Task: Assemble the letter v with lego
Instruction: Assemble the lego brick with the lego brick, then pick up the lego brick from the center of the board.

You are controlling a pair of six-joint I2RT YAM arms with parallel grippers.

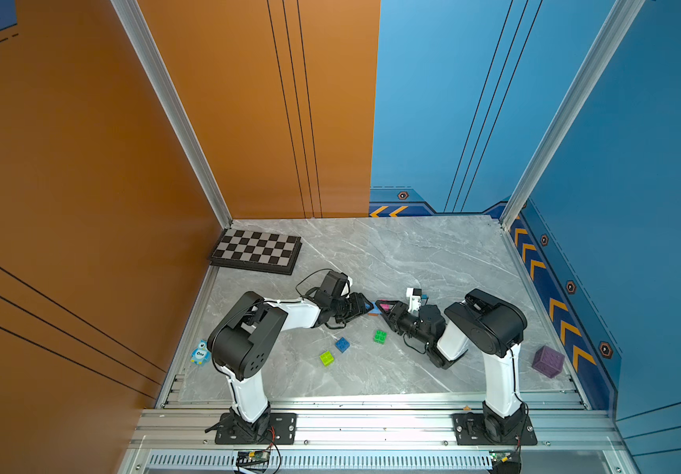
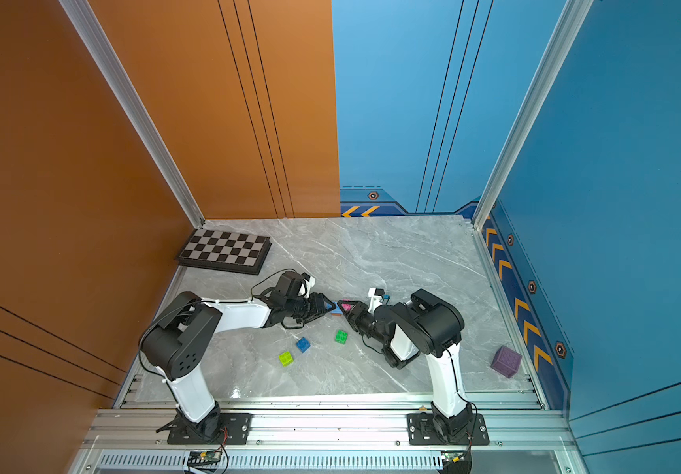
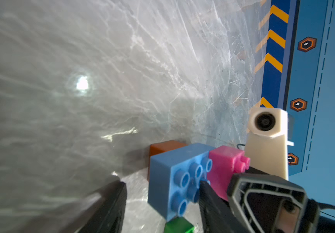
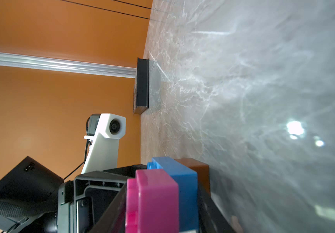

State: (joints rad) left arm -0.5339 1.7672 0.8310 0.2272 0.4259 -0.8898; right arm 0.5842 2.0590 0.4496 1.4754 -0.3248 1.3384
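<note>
Lego stack (image 3: pixel 168 167) studs-up, lengthwise left-right

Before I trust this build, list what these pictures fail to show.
Stack: in both top views, gripper fingers cover most of it.
Green brick: left wrist view, cut off by the bottom edge.
Stack's near end: right wrist view, cut off by the bottom edge, blurred.
Owl: in a top view, partly behind the left arm.
</note>
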